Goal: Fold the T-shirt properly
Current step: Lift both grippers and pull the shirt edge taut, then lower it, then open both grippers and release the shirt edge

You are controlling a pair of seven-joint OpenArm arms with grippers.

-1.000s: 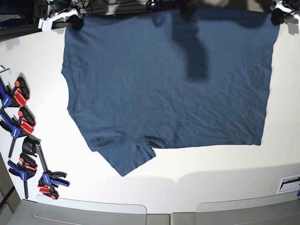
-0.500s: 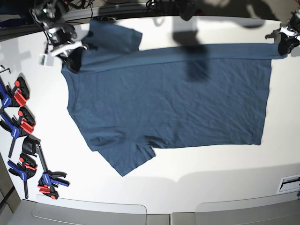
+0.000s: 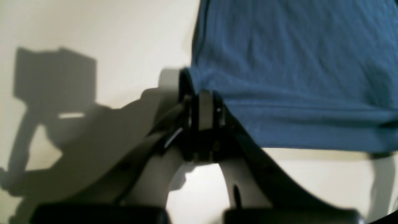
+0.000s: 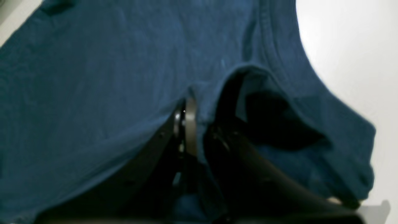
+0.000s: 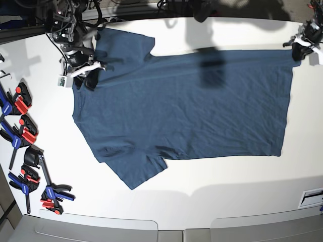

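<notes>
Both claws are gripping the T-shirt [image 5: 181, 108] on the white counter [image 5: 212, 186]: right claw [image 5: 90, 75] far left, left claw [image 5: 299, 50] far right.

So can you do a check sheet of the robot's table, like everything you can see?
Surface: white table, mostly bare at the near side.
Job's things: T-shirt partly folded over, one sleeve at the far edge.
Clutter: clamps in a row along one edge.
End effectors: left end effector shut on the T-shirt's hem corner; right end effector shut on cloth by the sleeve.
Cables: dark cables at the far edge.
Surroundings: grey panels beyond the near edge.
</notes>
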